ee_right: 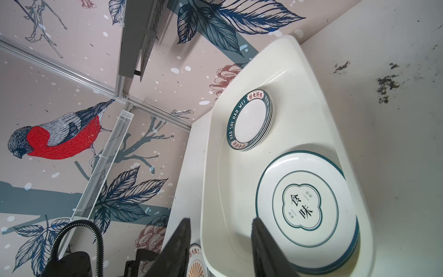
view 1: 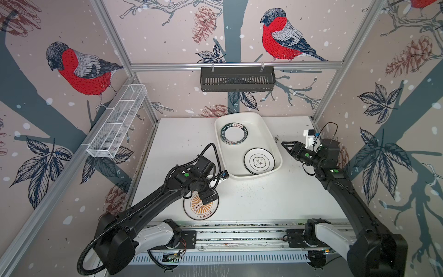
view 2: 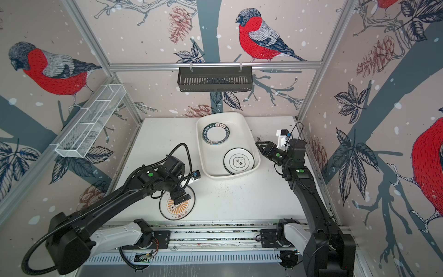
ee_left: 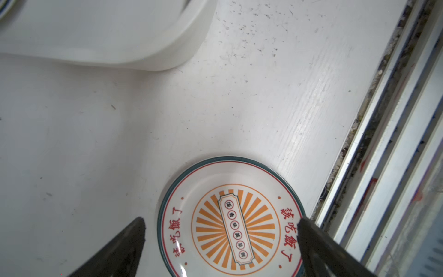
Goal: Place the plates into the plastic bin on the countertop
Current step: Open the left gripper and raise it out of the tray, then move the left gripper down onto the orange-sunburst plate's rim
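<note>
White countertop point(view 1: 275, 199); plastic bin point(view 1: 260, 130); sunburst plate point(view 1: 199, 211)

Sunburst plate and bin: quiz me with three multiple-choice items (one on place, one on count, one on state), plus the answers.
1. Where is the sunburst plate?
A. On the countertop, outside the bin
B. Inside the bin
C. In the wire rack

2. How many plate stacks sit in the bin?
A. One
B. Two
C. Four

3. What is the left end effector doing?
A. Shut on the plate
B. Shut, empty
C. Open over the plate

Answers:
1. A: both top views show it on the countertop, clear of the bin.
2. B: a green-rimmed stack and a thin-rimmed stack.
3. C: the left wrist view shows its fingers spread, one on each side of the plate.
</note>
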Robot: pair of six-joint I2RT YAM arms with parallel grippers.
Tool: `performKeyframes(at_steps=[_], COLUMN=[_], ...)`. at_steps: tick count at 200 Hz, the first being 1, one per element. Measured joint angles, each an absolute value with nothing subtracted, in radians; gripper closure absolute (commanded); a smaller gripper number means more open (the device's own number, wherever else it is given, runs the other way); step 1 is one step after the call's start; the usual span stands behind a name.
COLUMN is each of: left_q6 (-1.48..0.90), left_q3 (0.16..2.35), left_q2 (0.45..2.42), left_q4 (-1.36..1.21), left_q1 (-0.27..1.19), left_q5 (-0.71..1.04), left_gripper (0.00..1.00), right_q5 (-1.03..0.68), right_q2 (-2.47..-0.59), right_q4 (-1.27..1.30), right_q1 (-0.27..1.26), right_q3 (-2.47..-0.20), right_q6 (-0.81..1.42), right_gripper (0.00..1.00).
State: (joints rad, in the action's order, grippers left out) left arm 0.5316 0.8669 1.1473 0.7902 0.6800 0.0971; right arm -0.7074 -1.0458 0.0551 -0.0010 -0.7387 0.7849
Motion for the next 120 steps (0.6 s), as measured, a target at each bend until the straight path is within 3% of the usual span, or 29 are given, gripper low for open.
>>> performKeyframes(at_steps=[55,120], left_q6=[0.517,0.461], left_q3=[0.757,0.684], left_q2=[1.159,1.181], left_q4=[0.736,0.657], left_q1=[0.888,0.981], left_q5=[0.049,-0.009], left_gripper=[0.02,0.02], right_q5=[-0.693,-0.680], right_q2=[-1.019,-0.998], right_q4=[0.044,0.042], right_q1=[0.004,0.010], right_q3=[-0.738,-0.727], right_q6=[0.787,0.791], right_gripper=[0.56,0.56])
